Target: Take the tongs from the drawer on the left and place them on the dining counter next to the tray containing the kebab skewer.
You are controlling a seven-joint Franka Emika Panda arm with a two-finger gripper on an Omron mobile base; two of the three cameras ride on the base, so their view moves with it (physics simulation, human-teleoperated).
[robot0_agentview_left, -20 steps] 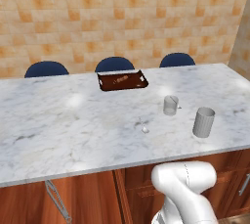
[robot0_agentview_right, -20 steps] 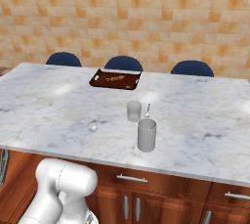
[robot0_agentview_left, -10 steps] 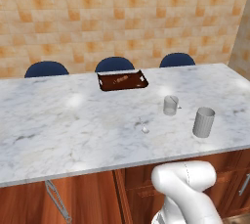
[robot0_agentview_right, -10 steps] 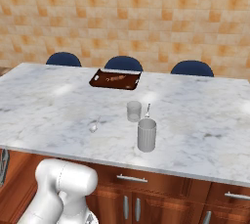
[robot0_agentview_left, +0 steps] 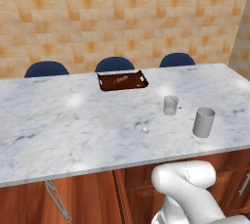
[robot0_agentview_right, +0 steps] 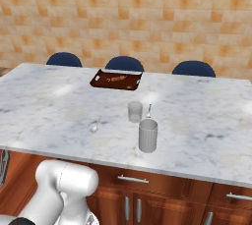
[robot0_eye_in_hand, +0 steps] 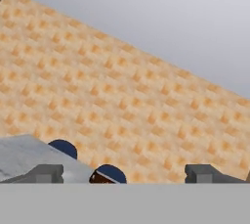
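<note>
**Robot at the big counter, hand wide open and holding nothing**

I am looking at a big white marble dining counter [robot0_agentview_left: 73,120] with red-brown wood under it. Three round blue stools [robot0_agentview_left: 114,64] stand along the far side, in front of a wall of orange tiles [robot0_agentview_left: 122,17].

At the far edge of the counter sits a dark brown tray [robot0_agentview_left: 122,80]. A little kebab skewer [robot0_agentview_left: 121,78] with orange-brown bits lies inside it.

Closer to me there is a small see-through glass [robot0_agentview_left: 170,105]. A tiny silvery spoon-like thing [robot0_agentview_right: 148,110] lies just beside it. A taller grey cup [robot0_agentview_left: 203,122] stands near the front edge, to the right of the glass. Another tiny silvery thing [robot0_agentview_left: 143,127] lies on the marble by itself, between the tray and the front edge.

Under the counter top I can see a drawer [robot0_agentview_right: 133,180] with a flat silver bar handle. I can see silvery tongs low down on the left.

The robot's white arm [robot0_agentview_left: 188,189] is down low in front of the cabinets. In the hand view, the gripper [robot0_eye_in_hand: 126,173] has its two dark fingertips [robot0_eye_in_hand: 46,173] far apart, with nothing between them. It points up at the tiled wall, just over the counter's edge.
</note>
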